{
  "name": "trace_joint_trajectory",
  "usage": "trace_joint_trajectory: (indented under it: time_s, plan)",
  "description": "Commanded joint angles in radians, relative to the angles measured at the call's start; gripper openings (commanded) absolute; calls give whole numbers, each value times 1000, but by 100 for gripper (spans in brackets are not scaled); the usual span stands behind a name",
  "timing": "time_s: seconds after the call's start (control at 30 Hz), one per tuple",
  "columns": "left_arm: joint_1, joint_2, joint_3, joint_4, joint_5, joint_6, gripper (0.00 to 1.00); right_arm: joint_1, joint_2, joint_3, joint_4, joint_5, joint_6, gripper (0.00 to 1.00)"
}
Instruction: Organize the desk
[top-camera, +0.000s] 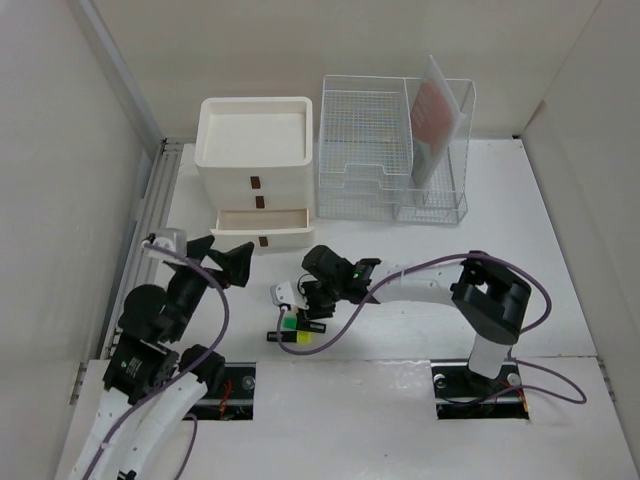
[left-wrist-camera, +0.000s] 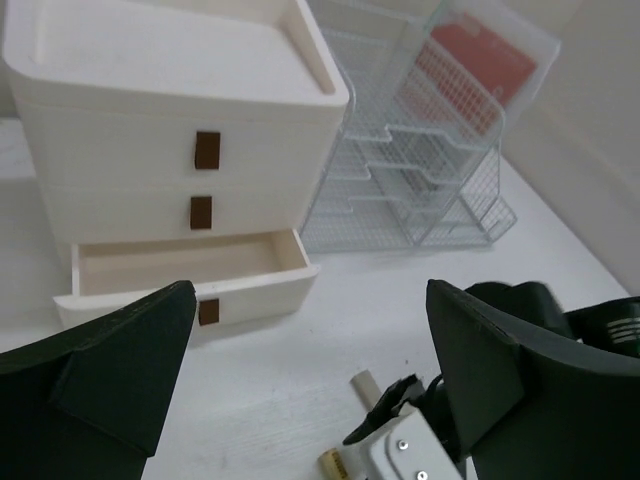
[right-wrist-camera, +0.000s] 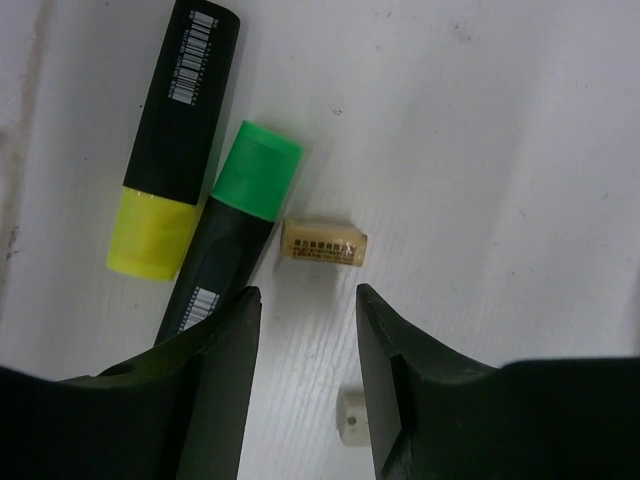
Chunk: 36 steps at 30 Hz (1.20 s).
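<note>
Bench: white top filling the space between pale walls, under both arms. Left hand is spread wide, nothing in it, raised above the bench and facing the white drawer box. The bottom drawer is pulled out and looks empty inside; the two drawers above are pushed in. Wire rack stands just right of the box at the back, with a red-and-white flat item upright in its right slot. Right hand is low over the bench near the middle front, fingers partly apart, bare bench showing between them, gripping nothing. Just beyond its fingertips lies a small beige eraser, touching or almost touching the green highlighter. Yellow highlighter lies beside the green one, roughly parallel. A small white bit sits low between the fingers; can't tell what it is.
</note>
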Motion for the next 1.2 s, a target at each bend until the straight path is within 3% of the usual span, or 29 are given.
trace_joint_trajectory:
  time_s: [0.0,0.37,0.67,0.87,1.17]
  plan:
    - [-4,-98,-2,46,-54,23,100,20,28,76,-13,45,15,48]
    - [-4,-185,-11,46,-105,4,100,29,27,67,-45,-33,14,48]
    - [-4,-176,-11,46,-105,4,100,29,50,76,0,77,15,48]
    - [-4,-176,-11,46,-105,4,100,29,59,127,9,67,43,61]
    - [-4,-176,-11,46,-105,4,100,64,70,156,-33,-1,52,63]
